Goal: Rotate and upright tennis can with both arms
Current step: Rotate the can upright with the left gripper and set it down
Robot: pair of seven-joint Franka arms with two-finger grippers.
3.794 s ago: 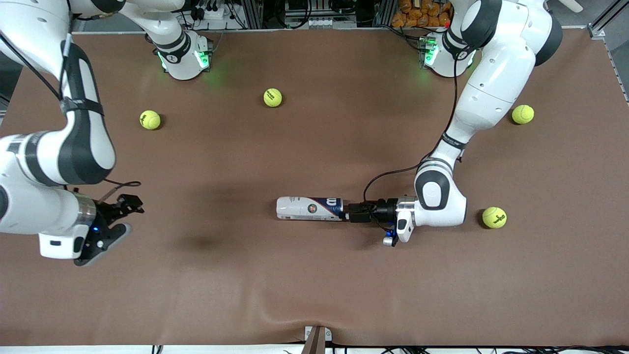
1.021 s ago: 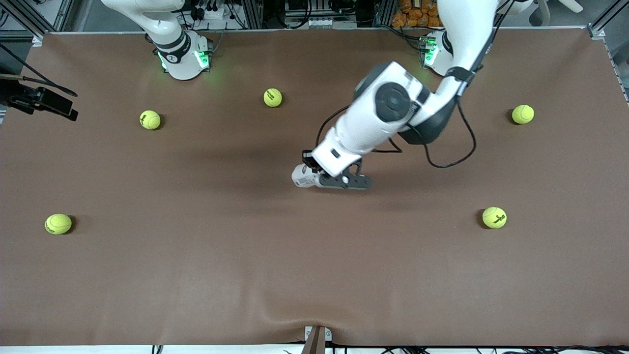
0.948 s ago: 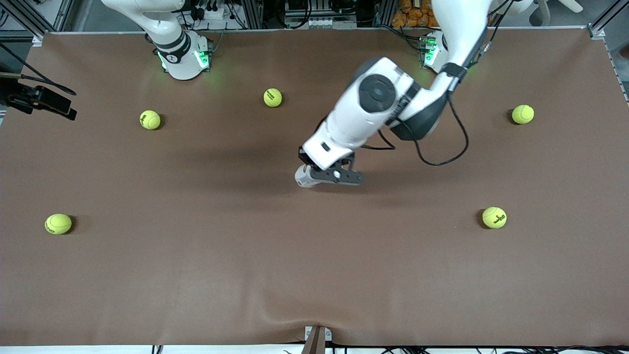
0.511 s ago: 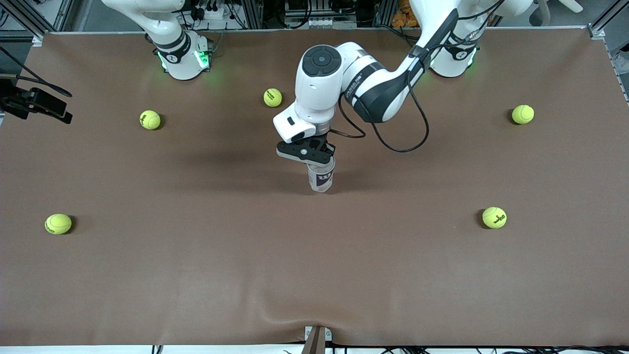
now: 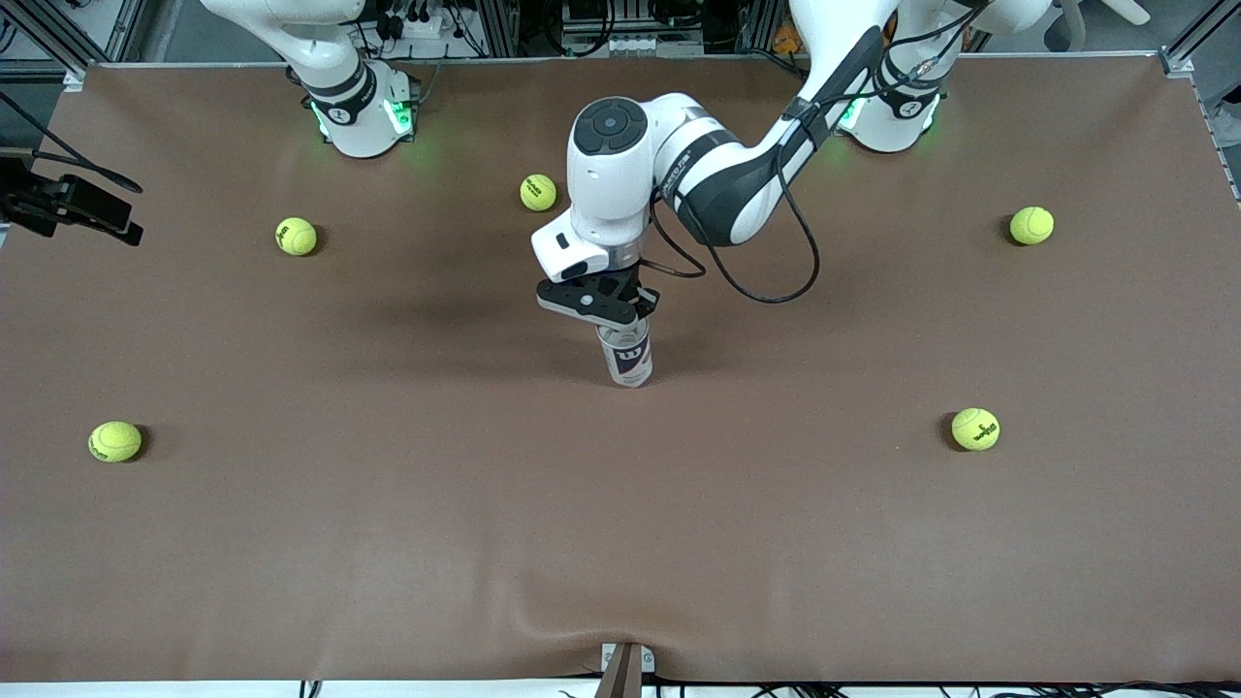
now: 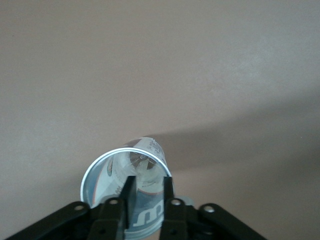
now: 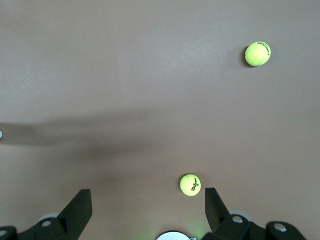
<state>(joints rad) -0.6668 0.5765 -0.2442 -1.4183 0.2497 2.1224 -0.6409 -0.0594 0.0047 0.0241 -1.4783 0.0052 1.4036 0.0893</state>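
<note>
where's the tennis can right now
The clear-plastic tennis can with navy label stands upright mid-table in the front view, the left gripper opening at its rim.

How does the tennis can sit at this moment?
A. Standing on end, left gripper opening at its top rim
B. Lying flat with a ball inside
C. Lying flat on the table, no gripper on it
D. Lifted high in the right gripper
A. The tennis can stands on end mid-table with the left gripper on its top; the left wrist view shows the fingers parted at the can's open rim. The right gripper is open, away from it.
</note>
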